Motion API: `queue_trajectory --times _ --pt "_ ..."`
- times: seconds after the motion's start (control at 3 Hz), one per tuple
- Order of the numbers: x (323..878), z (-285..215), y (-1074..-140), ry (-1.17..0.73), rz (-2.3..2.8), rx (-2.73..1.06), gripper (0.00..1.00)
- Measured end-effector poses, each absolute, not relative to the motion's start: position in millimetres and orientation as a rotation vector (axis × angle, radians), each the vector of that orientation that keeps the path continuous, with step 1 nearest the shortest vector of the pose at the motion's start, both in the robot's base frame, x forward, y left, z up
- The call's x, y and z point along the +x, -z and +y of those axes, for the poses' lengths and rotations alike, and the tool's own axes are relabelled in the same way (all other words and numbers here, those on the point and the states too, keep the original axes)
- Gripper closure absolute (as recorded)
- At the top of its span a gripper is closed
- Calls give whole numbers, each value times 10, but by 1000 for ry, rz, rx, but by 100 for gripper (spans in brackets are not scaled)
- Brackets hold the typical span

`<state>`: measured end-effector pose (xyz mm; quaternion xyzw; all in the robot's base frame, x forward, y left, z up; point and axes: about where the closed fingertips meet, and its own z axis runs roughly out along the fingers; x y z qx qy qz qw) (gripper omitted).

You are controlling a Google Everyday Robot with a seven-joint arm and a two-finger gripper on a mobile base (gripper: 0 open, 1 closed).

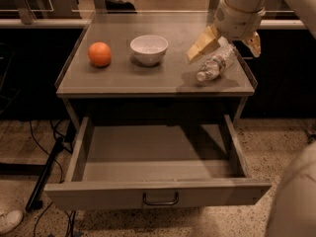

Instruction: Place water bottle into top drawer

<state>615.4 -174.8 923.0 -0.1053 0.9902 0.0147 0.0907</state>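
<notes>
Right, the grey cabinet (148, 80) is sitting square in the middle of the view on a speckled floor (276, 137); its top drawer (158, 149) is hanging wide open below the tabletop, the flat front panel facing us with the small dark handle (160, 200) at its centre; nothing is lying inside it that I can make out. Off to the lower right, a white curve of the robot's body (296, 201) is crowding the corner. Up at the top right, the pale arm (242, 6) is reaching down over the right end of the tabletop; the gripper (223, 53) is hanging well above that surface with its two yellowish fingers (202, 43) spread wide apart, gripping nothing. Now the smaller pieces: a white bowl (149, 49) is standing upright near the middle of the top; an orange (99, 54) is resting to its left, close by but not touching. And the water bottle (216, 63) is lying on its side on the right part of the tabletop, below the spread fingers, white cap pointing toward the front edge; whether either finger is touching it, I cannot tell. Dark cables (49, 147) are trailing across the floor at the left.
</notes>
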Motion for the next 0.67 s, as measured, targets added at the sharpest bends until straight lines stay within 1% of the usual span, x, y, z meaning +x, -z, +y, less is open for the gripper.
queue_trajectory --times 0.33,0.67 --pt "6381 -1727 -9106 -37 2965 -212 0" --pt "6433 -1699 -9102 -45 2944 -218 0"
